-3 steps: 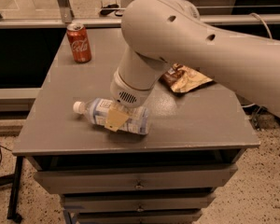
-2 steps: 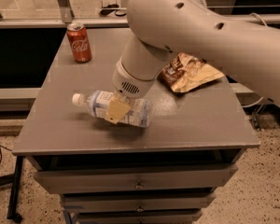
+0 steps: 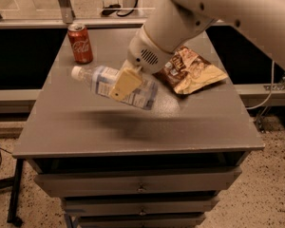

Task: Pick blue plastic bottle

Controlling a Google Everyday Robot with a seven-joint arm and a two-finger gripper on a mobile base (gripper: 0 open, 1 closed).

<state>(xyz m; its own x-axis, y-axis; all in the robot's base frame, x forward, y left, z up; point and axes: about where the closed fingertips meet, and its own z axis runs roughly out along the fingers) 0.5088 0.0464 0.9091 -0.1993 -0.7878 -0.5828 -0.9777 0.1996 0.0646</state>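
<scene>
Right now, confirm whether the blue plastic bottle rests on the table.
No: the hand holds the blue plastic bottle above the table, shadow beneath.

Dim light; pincer (image 3: 126, 83) over soft shadow (image 3: 133, 123)

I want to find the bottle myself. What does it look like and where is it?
Look at the grey table, in the middle. The gripper holds the bottle just above it, between the red can and the chip bag. It is clear, with a white cap and a pale blue label.
</scene>
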